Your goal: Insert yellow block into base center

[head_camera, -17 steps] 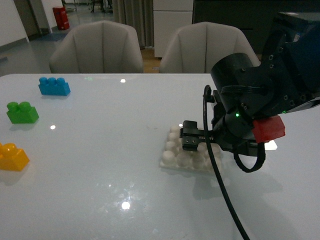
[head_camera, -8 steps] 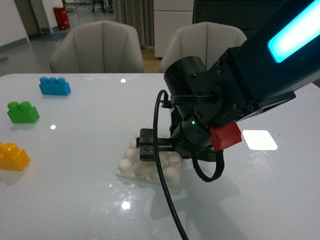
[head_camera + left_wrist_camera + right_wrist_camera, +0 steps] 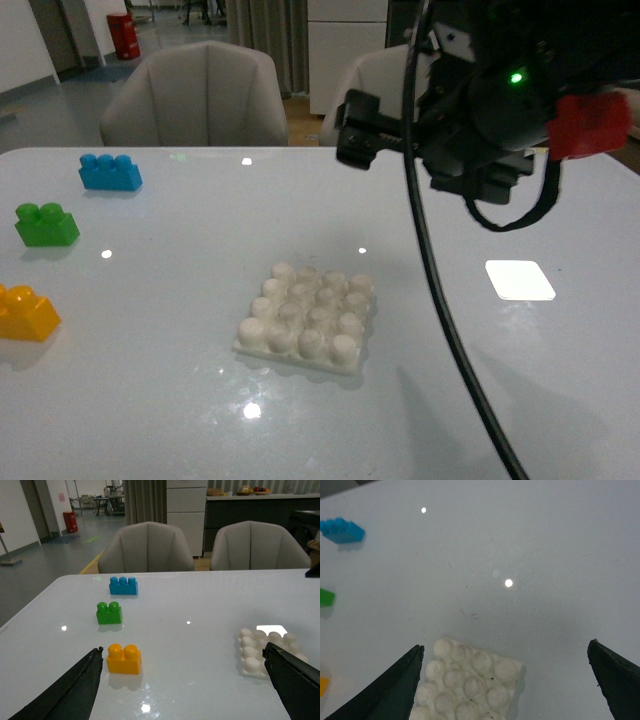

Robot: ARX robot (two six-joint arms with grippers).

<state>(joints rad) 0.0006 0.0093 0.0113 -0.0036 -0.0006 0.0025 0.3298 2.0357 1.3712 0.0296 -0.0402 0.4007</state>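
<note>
The yellow block (image 3: pixel 25 313) lies at the table's left edge, near the front. In the left wrist view the yellow block (image 3: pixel 123 659) sits just inside the left finger of my open left gripper (image 3: pixel 182 649), untouched. The white studded base (image 3: pixel 308 318) lies flat at mid-table with nothing on it. My right gripper (image 3: pixel 358 130) hangs high above the table's far side, open and empty. In the right wrist view the base (image 3: pixel 470 680) shows below the wide-open right gripper (image 3: pixel 505 645), towards its left finger. The base (image 3: pixel 255 652) also lies by my left gripper's right finger.
A green brick (image 3: pixel 45 225) and a blue brick (image 3: pixel 110 172) lie behind the yellow block along the left side. A white rectangle (image 3: pixel 520 280) of reflected light shows right of the base. Two chairs (image 3: pixel 195 95) stand behind the table. The right arm's cable (image 3: pixel 440 300) hangs down.
My right arm slid the base leftward across the table, then rose up off it towards the far right. The base now lies uncovered. The bricks have not moved.
</note>
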